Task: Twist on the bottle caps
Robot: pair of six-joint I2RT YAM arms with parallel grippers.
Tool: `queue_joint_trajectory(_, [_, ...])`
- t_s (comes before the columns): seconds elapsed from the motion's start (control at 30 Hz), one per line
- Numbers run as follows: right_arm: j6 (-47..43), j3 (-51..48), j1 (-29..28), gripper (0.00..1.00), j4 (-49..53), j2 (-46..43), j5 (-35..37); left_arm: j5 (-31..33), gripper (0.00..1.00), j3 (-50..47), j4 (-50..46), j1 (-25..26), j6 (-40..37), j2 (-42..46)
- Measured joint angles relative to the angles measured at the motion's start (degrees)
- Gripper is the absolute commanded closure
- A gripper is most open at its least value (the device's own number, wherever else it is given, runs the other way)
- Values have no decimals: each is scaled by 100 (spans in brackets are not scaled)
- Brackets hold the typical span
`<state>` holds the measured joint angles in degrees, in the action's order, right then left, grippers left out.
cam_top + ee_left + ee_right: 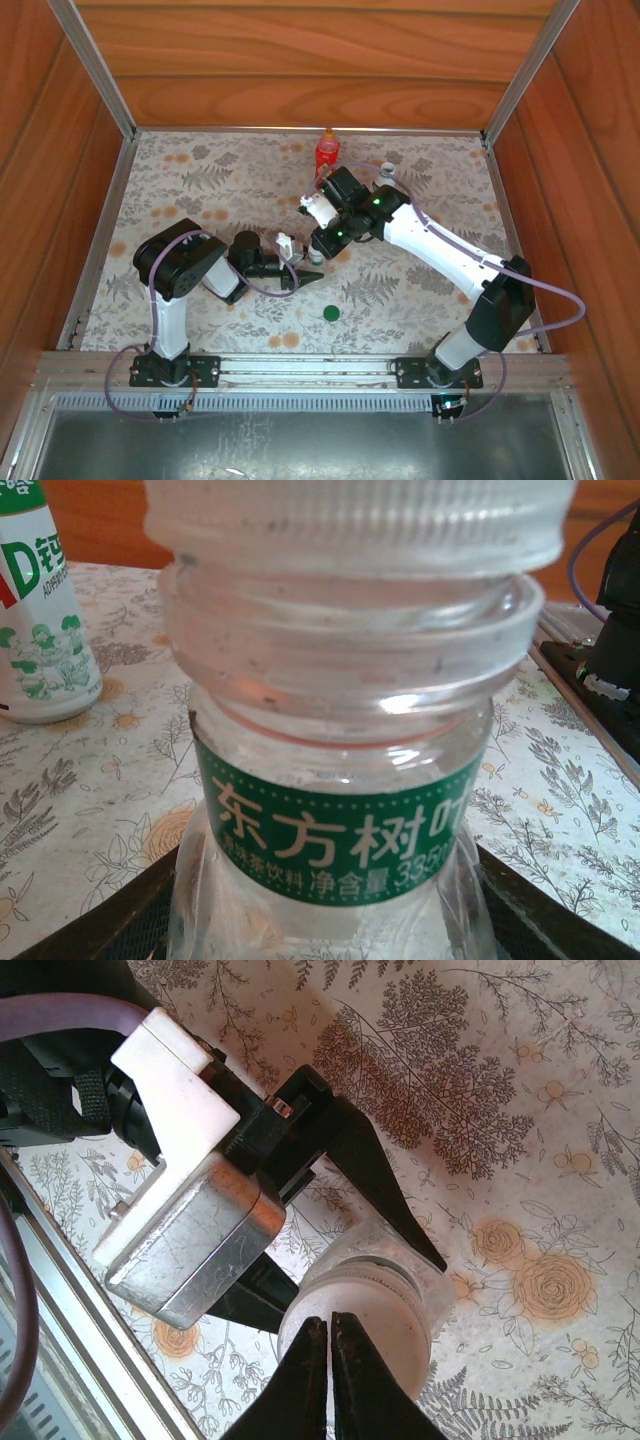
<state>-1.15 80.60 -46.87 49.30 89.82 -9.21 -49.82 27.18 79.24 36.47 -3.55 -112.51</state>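
Currently left gripper [325,922] pinches clear bottle [340,830]; right gripper [330,1335], pressed together, sits above cap [375,1295]. Missed grip could leave cap loose.

Red bottle [326,152]: upright at the top centre of the overhead view.
Clear bottle [340,830]: upright, front and centre at the left wrist, with a green band label in white characters.
Pale cap [360,520]: sitting on the clear bottle's ribbed neck.
White bottle [40,630]: upright at the upper left, with green cartoon print.
Green cap [331,313]: lying loose on the table at lower centre, well apart from the bottles.
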Motion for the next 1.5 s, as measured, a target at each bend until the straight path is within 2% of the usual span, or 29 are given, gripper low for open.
queue_joint_trajectory(0.5, [44,-63,0,89,-50,-42,101,-37,40,22,-37,-20,42,0])
queue_joint_trajectory(0.7, [118,-195,0,77,-258,-157,4,-37,40,13,-35,-37,59,2])
queue_joint_trajectory(0.9, [531,-872,0,65,-1027,-732,7,-20,40,-96,-81,-90,52,109])
queue_joint_trajectory(1.1, [970,-1241,20,63,-1716,-1095,208,7,40,-151,-173,-96,-31,195])
queue_joint_trajectory(1.5, [1222,-1287,197,66,-1974,-662,-39,24,40,-229,-323,-120,-98,328])
